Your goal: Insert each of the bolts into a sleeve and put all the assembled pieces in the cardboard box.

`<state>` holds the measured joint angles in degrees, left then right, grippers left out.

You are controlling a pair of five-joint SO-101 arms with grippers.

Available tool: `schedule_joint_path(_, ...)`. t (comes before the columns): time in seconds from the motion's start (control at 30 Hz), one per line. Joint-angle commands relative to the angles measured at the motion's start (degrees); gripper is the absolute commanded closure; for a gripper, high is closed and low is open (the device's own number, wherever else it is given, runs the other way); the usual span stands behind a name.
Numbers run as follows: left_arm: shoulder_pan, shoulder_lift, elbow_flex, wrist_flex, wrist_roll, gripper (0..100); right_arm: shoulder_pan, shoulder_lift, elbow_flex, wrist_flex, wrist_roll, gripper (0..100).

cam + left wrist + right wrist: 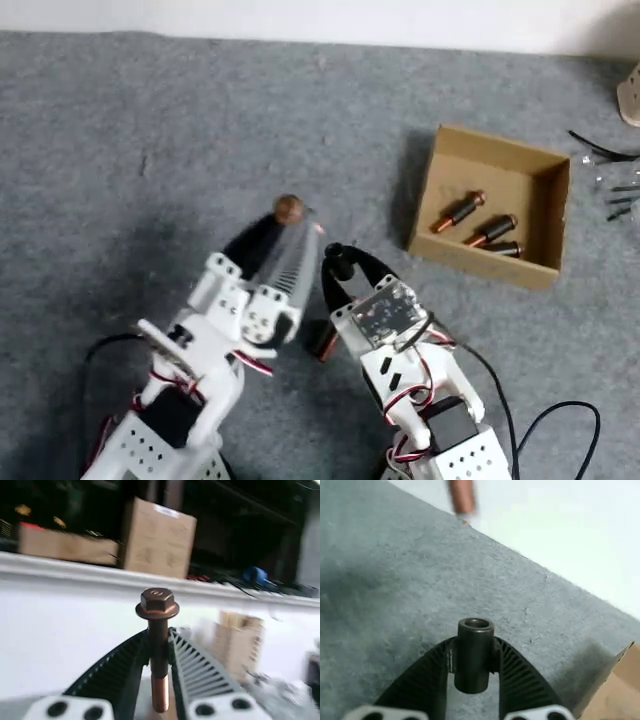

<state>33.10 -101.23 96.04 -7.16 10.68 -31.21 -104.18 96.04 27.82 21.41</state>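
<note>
My left gripper [159, 647] is shut on a copper bolt [158, 645], head pointing away from the wrist; from above the bolt head [288, 208] shows at the fingertips of the left gripper [290, 225]. My right gripper [474, 652] is shut on a dark sleeve [473, 655], its open bore facing outward. From above, the right gripper [336, 275] holds the sleeve [338, 262] just right of the bolt, with a small gap between them. The cardboard box [445, 160] lies to the right and holds three assembled pieces [485, 228].
Grey carpet [150, 150] covers the table, open at the left and back. Small dark parts [612, 190] lie at the right edge beyond the box. A box corner [620, 680] shows beside the right gripper. A blurred copper shape [461, 497] hangs above the carpet's far edge.
</note>
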Motion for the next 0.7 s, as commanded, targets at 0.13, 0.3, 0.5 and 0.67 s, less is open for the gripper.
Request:
schedule_joint_path(0.13,1.3,-0.2,1.2,5.3,0.3,99,-0.7,-1.2,7.4,-1.9,3.6,99.3)
schedule_joint_path(0.3,1.3,0.3,1.2,5.6,0.3,99,0.4,-1.2,7.3,-2.2,3.5,99.3)
schedule_joint_path(0.5,-2.8,0.3,1.2,6.1,11.1,99,0.9,-1.2,7.3,-4.6,-1.1,99.3)
schedule_joint_path(0.67,-6.1,0.4,1.3,6.2,18.0,99,0.7,-1.2,7.3,-4.6,-1.3,99.3)
